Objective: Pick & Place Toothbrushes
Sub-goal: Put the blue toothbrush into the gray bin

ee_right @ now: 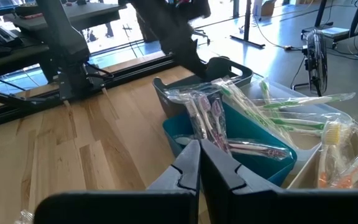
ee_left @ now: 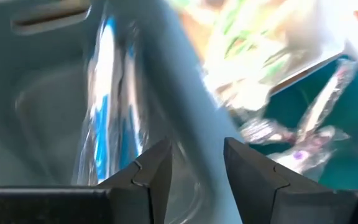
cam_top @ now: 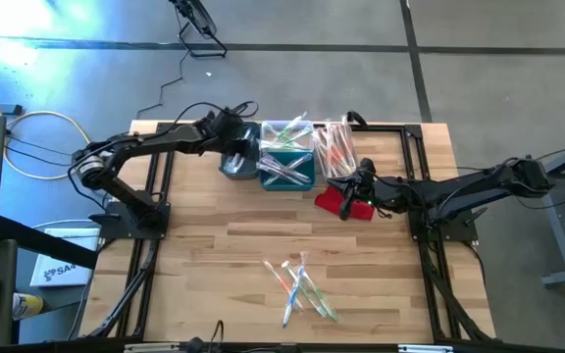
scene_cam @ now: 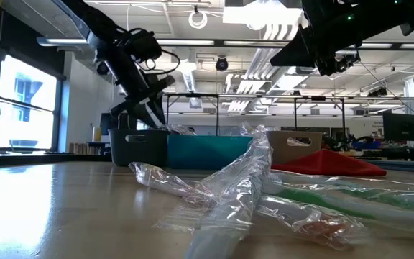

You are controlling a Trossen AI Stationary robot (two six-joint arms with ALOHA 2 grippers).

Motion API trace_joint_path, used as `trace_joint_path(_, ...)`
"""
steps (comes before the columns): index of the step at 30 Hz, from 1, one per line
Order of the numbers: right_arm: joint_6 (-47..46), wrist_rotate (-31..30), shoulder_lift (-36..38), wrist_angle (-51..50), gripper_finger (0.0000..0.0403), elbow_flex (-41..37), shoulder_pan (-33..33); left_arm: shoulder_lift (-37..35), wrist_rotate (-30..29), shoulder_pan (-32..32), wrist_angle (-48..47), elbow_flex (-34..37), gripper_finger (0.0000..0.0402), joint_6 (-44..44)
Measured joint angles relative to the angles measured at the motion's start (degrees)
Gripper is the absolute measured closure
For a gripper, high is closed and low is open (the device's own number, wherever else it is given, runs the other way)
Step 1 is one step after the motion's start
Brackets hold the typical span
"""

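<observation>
the left hand [cam_top: 235,149] hangs over the grey bin [cam_top: 238,164] at the far side of the bench [cam_top: 214,245], its two fingers [ee_left: 157,171] parted with nothing between them. just past the fingertips a blue toothbrush [ee_left: 107,93] in its clear wrapper lies inside the grey bin, so this looks like the letting-go end of a placement: the hand is low and over the bin's mouth so the brush lands inside rather than on the rim.

next to the grey bin stands the teal bin [cam_top: 287,167], holding wrapped brushes with purple handles [ee_right: 207,121], and beyond that a white bin [cam_top: 333,152] with green ones and a beige bin with orange ones. the sorting seems to go by handle colour, which would explain a blue brush going into grey.

the right hand [cam_top: 361,186] waits with its fingers closed and empty, above the red cloth [cam_top: 336,201] just in front of the beige bin, pointing toward the bins and clear of the left arm's path.

a small pile of toothbrushes [cam_top: 300,287] is left near the front edge of the bench, well apart from the bins, wrappers crossing each other. they overlap, so the next pick will likely call for singling out one on top.
</observation>
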State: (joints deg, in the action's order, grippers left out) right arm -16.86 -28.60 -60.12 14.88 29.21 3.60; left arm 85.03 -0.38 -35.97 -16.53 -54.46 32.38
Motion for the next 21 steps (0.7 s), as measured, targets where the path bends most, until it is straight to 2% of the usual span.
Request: trace_joint_path(21, 0.07, 0.0, 0.0, -0.88, 0.0398, 0.0, -0.02, -11.25, 1.3, 0.02, -0.05, -1.86, 0.0261, -5.1)
